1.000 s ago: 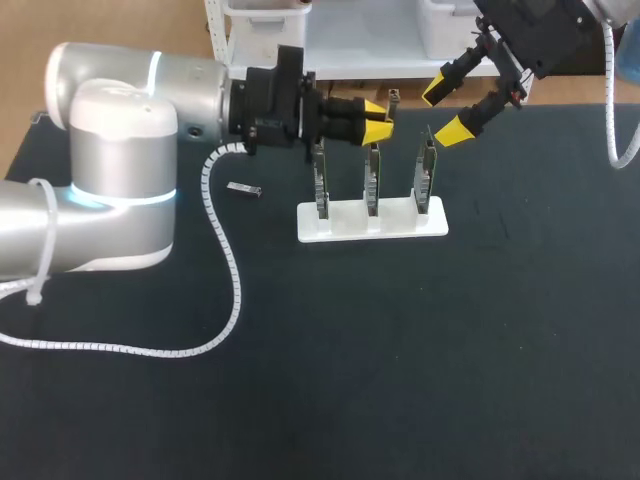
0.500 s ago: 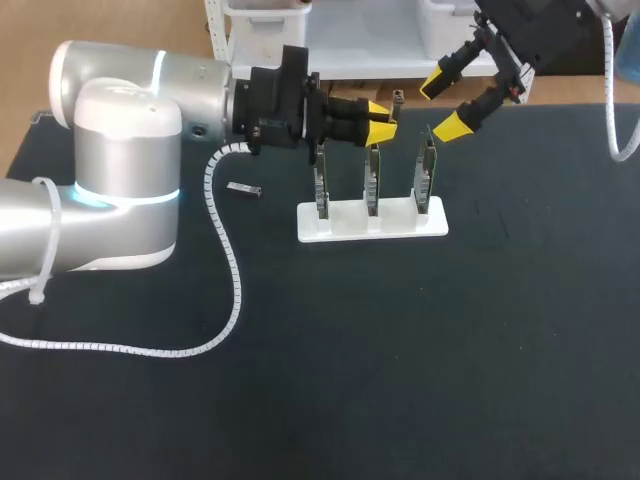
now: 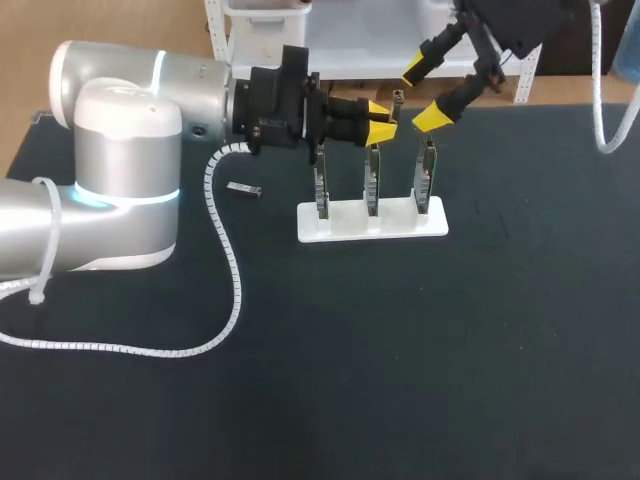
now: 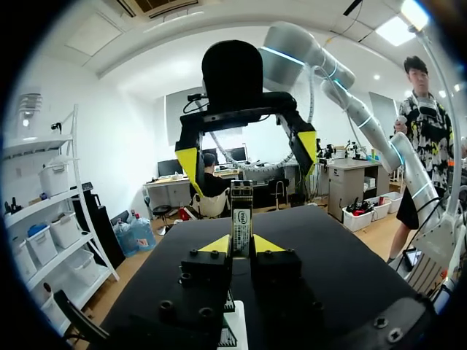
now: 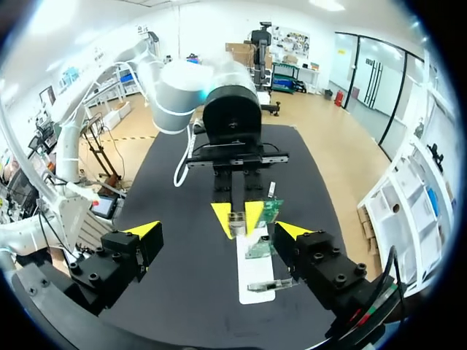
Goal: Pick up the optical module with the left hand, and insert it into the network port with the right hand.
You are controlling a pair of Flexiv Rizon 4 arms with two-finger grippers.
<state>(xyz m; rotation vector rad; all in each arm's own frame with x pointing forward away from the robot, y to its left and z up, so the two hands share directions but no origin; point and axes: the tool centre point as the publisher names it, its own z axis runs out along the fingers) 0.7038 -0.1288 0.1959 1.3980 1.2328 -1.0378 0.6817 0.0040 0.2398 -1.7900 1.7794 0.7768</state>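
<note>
My left gripper (image 3: 381,120) hangs above the white stand (image 3: 340,225) and is shut on the optical module (image 3: 397,98), a slim metal bar sticking out past its yellow tips. In the left wrist view the module (image 4: 241,215) stands upright between the tips of the left gripper (image 4: 241,245). My right gripper (image 3: 423,92) is open just beyond the module's free end, one finger on each side of it and apart from it. From the right wrist, the right gripper (image 5: 217,230) faces the module (image 5: 238,217) end-on. The stand carries three upright green port boards (image 3: 427,170).
A second small module (image 3: 244,189) lies on the black table left of the stand. My left arm's white spiral cable (image 3: 228,270) loops across the table's left half. The table's back edge runs just behind both grippers.
My right gripper has moved left and toward the back edge, closing in on the module's free end, and has stayed open. The left gripper has kept its grip and barely moved.
</note>
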